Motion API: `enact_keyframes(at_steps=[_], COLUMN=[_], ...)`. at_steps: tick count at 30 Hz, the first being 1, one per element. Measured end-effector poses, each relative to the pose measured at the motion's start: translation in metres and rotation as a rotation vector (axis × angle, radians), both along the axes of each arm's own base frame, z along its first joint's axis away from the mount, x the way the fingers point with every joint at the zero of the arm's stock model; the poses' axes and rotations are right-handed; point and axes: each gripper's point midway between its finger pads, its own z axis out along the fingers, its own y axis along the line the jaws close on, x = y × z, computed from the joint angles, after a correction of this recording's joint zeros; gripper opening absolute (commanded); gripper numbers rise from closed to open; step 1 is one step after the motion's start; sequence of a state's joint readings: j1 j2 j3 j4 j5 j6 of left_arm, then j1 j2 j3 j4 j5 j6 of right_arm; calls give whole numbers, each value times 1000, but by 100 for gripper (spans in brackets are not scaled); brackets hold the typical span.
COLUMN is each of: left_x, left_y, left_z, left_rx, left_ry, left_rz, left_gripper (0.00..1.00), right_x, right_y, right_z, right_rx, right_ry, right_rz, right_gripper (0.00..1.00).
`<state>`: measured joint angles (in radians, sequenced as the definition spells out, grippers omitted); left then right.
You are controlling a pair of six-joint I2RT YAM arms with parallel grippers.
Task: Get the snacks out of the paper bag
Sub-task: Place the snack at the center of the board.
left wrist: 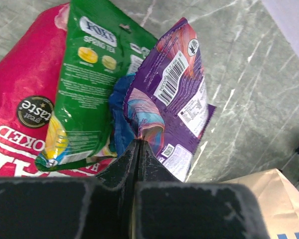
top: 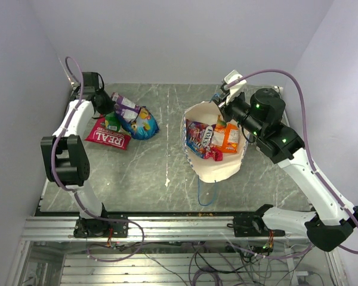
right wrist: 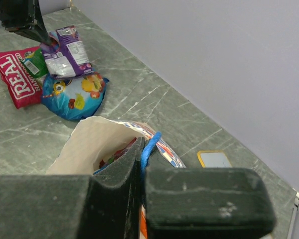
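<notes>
Desk: a grey-green marbled desk [top: 167,155] carries everything; the packets lie at its far left and the bag stands right of centre.
Paper bag: the large cream paper bag with a blue-and-white checkered outside [top: 218,173] stands with its mouth open to the overhead camera. One thin blue cord handle [top: 204,193] trails onto the desk on its near side.
Snacks in the bag: an orange glossy packet [top: 228,136], a blue-and-purple printed packet [top: 197,136] and a small red wrapped candy [top: 213,155] lie inside, against the cream inner wall.
Snacks outside: a red glossy packet lettered "REAL" [top: 109,134] lies flat. A green glossy packet [left wrist: 84,74] lies across it, and a round blue glossy packet [top: 144,125] lies just to their right.
Left gripper: the left gripper [left wrist: 138,144] has its fingers pressed together on one edge of a purple glossy packet [left wrist: 177,84]. That packet hangs tilted over the green and blue ones (whether its free end touches them cannot be told).
Right gripper: the right gripper [right wrist: 141,149] is closed tight at the far rim of the paper bag, with the bag's other blue cord bunched right at the fingertips.
Other: a flat white block with a yellow edge [right wrist: 214,159] lies on the desk beyond the bag, near the back wall.
</notes>
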<state>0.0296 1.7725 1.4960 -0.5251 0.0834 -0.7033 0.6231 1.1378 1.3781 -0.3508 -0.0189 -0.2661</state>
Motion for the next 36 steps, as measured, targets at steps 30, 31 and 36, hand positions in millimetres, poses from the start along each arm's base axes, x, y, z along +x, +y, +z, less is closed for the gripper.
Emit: enact_keyframes(at_steps=[30, 31, 36], left_x=[-43, -46, -67], left_y=[54, 52, 28], left_z=[-39, -30, 22], left_rx=[41, 37, 3], left_ry=[163, 142, 11], left_rz=[65, 68, 49], left_gripper=[71, 73, 76], right_x=[-8, -8, -9], right_y=[0, 0, 1], right_z=[7, 7, 5], right_rx=[70, 75, 98], right_ry=[24, 28, 55], right_rz=[4, 3, -1], right_gripper=[0, 0, 0])
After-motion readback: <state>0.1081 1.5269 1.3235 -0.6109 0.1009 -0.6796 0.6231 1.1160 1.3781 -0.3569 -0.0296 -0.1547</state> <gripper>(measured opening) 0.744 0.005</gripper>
